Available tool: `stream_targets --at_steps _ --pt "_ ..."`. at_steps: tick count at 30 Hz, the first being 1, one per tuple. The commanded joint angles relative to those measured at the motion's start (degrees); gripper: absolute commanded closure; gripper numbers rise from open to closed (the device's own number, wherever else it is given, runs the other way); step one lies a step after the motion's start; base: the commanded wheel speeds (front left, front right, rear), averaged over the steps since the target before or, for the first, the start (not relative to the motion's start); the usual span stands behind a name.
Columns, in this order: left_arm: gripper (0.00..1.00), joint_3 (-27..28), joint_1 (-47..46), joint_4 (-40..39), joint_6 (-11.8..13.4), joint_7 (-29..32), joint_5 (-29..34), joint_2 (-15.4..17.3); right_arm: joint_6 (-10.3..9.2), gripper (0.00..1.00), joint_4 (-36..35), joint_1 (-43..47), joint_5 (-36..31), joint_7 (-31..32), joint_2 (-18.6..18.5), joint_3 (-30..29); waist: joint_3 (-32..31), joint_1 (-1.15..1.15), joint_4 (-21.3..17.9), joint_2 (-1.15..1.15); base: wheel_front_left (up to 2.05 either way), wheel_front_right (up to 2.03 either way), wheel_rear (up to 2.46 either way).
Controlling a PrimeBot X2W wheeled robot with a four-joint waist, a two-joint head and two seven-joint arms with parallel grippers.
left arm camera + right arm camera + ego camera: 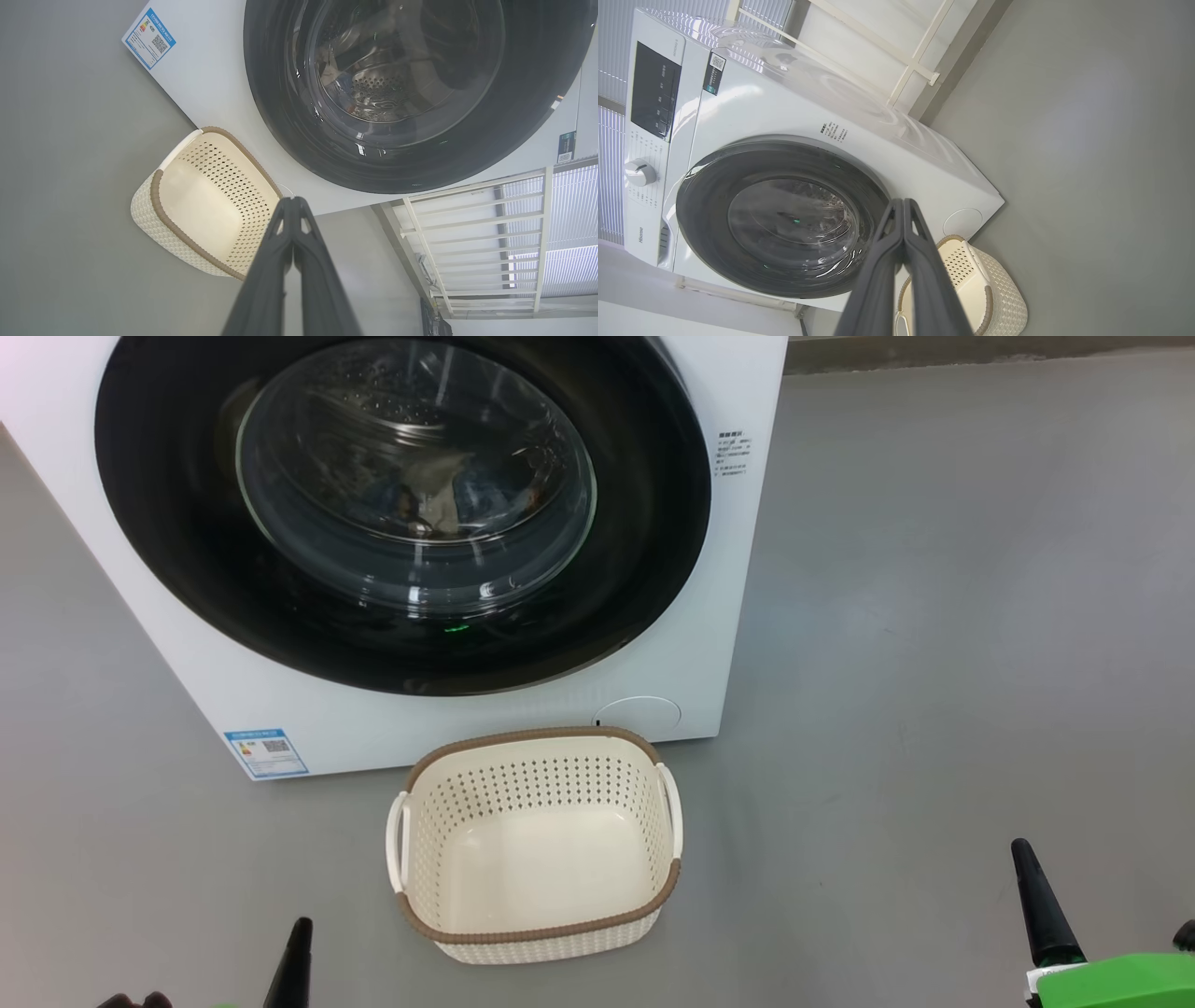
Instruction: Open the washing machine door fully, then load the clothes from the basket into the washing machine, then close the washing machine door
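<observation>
Left claw [293, 200] and right claw [903, 201] clenched empty; right wrist view adds the control panel [656, 91] and dial [640, 171].

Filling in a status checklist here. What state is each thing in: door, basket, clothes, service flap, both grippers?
washing machine door: shut, flush with the washer's front.
basket: empty, upright on the floor.
clothes: inside the drum, seen through the door glass.
service flap: shut.
left gripper: shut, holding nothing.
right gripper: shut, holding nothing.
</observation>
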Motion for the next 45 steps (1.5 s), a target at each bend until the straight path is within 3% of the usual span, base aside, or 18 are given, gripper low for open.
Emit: stream_targets --at_steps 1,45 --pt "1.00 1.86 -2.79 -0.83 -0.59 0.48 -1.67 0.94 -0.22 1.00 -1.04 -2.56 2.02 0.63 -0.30 1.04 -0.02 0.00 0.06 0.00 0.00 0.00 0.00" --pt "1.00 8.02 -7.86 2.09 -5.70 7.48 -24.90 0.89 -0.34 1.00 2.29 -6.92 27.17 7.61 2.19 1.41 -0.41 0.00 1.50 0.00 0.00 0.00 0.00"
